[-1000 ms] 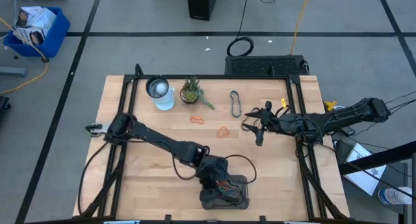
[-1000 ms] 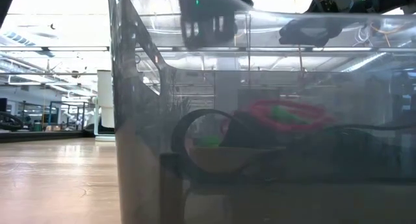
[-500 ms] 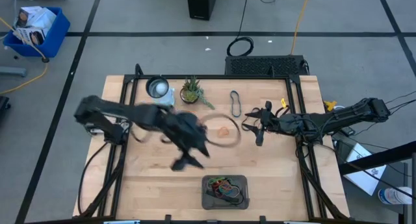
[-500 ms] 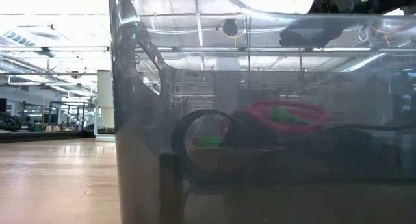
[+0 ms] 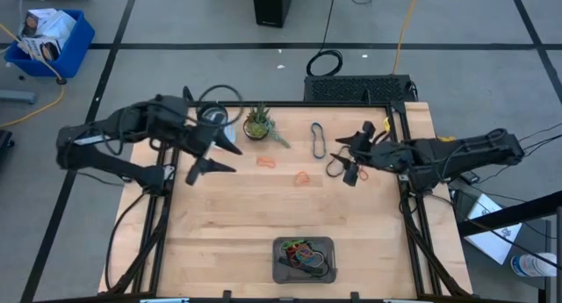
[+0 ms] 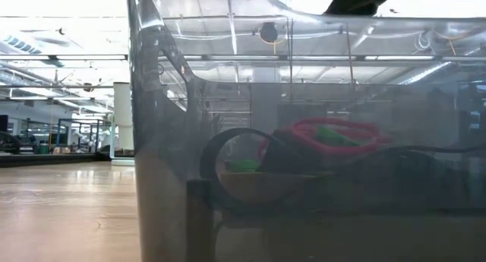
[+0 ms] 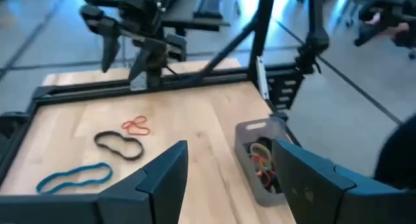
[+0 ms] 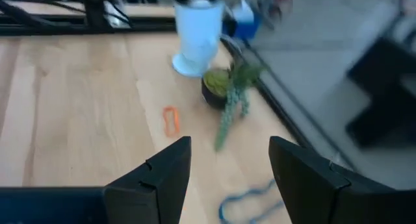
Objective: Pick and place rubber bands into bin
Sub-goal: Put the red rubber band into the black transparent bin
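Both grippers stand with their jaws about half open and nothing between them. The left gripper (image 5: 218,155) hangs over the table (image 5: 219,241) near its far left corner, close to the white cup (image 5: 214,120). The right gripper (image 5: 351,155) hangs over the far right part of the table, beside a black band (image 5: 336,167) that lies just under its fingertips; from here I cannot tell whether it touches it.

The table is a pale wooden top set in a black frame. Along its far edge stand the cup and, next to it, a small potted plant (image 5: 258,124).

The bin (image 5: 304,259) sits at the middle of the near edge, well apart from both grippers. It holds a tangle of bands (image 5: 303,254), red, green and black among them; the left wrist view shows the same heap in the bin (image 7: 260,160), and the low view looks straight through its wall at a red loop over something green.

The other bands lie loose on the far half of the table. A blue band (image 5: 317,140) lies stretched out towards the far edge, between the plant and the right gripper. An orange band (image 5: 266,162) lies just in front of the plant, and a second orange band (image 5: 302,177) lies near the middle of the table.
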Tool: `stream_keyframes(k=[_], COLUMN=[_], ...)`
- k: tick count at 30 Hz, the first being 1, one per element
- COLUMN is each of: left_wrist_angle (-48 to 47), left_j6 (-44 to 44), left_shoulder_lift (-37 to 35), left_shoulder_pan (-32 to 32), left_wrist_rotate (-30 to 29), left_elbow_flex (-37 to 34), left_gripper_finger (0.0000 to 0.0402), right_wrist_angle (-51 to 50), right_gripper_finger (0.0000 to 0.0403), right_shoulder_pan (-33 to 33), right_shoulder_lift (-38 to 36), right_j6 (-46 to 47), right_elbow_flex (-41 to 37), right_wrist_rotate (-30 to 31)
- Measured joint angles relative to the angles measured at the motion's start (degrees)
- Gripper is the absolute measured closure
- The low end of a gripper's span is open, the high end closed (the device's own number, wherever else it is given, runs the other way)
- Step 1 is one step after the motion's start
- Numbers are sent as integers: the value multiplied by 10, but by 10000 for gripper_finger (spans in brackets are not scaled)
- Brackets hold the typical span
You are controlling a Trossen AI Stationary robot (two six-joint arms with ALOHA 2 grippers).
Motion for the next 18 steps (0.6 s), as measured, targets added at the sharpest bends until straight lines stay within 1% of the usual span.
stream_keyframes(k=[2,5,7,10,12,14,16,18], left_wrist_angle=[48,117,157,210,237,267,291,304], left_j6=[-9,-37,-53,-83,-98,-112,-122,-126], left_shoulder_lift=[-46,-109,-146,-186,-203,-211,-212,-211], left_shoulder_pan=[13,31,41,55,62,65,65,65], left_wrist_rotate=[1,1,1,1,1,1,1,1], left_elbow_flex=[-66,-165,-224,-294,-331,-359,-381,-395], left_gripper_finger=[172,172,172,172,172,172,172,172], right_wrist_angle=[-79,-206,-282,-357,-385,-389,-380,-359], right_gripper_finger=[202,203,202,200,200,201,202,202], right_shoulder_pan=[-16,-43,-60,-82,-94,-108,-118,-129], right_shoulder_lift=[22,54,77,110,130,145,157,166], right_j6=[65,163,229,311,355,391,405,406], right_elbow_flex=[38,74,75,60,43,20,-6,-34], right_wrist_rotate=[-15,-59,-80,-98,-100,-100,-110,-133])
